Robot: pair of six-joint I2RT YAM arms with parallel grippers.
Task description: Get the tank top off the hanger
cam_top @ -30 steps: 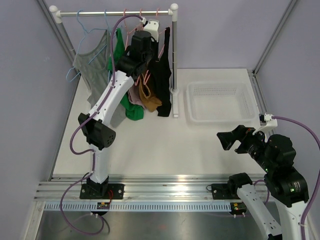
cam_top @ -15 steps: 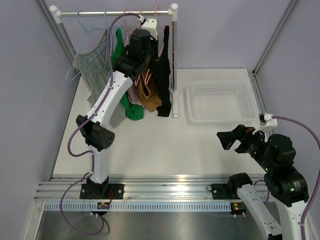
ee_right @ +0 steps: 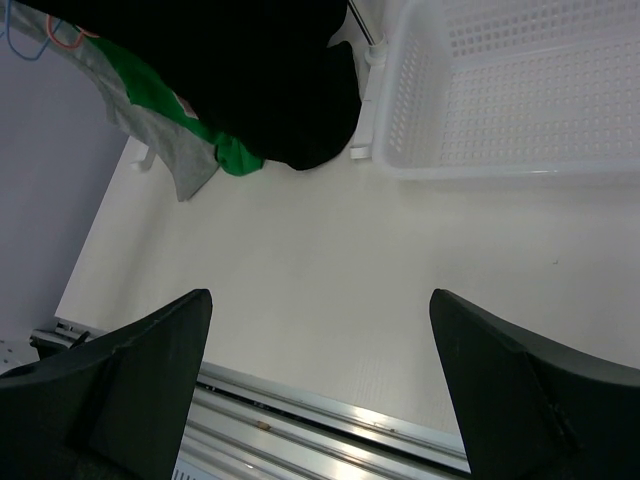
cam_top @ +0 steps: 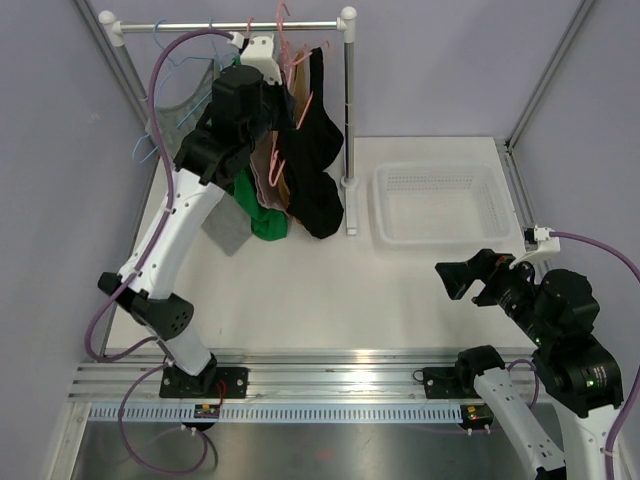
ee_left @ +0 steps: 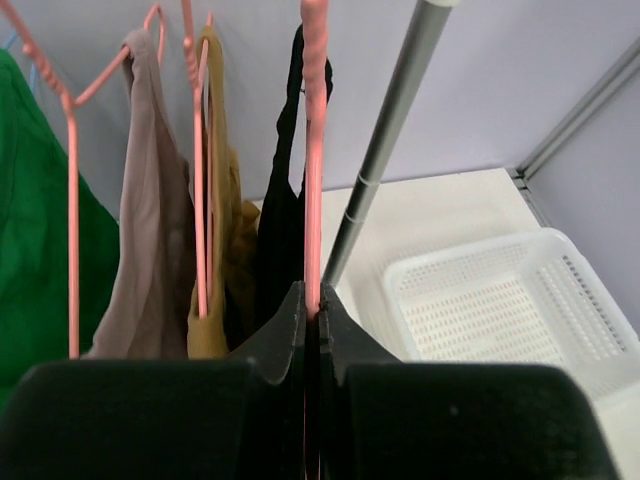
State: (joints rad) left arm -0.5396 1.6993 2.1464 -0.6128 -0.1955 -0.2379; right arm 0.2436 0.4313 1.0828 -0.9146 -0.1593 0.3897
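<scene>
Fabric of the black tank top (ee_left: 283, 190), lifted off the rail (cam_top: 135, 28) at the table's (cam_top: 300, 290) far edge, looks light and limp, best pinched at a strap; left gripper (ee_left: 312, 300) clamps its pink hanger (ee_left: 313, 150), right gripper (ee_right: 320, 300) stands open.

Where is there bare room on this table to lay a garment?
Bare: the broad table stretch between the hanging clothes, the white basket and the near rail. The basket also looks empty inside. Crowded: the back left, where those clothes and the left arm bunch under the clothes rack.
</scene>
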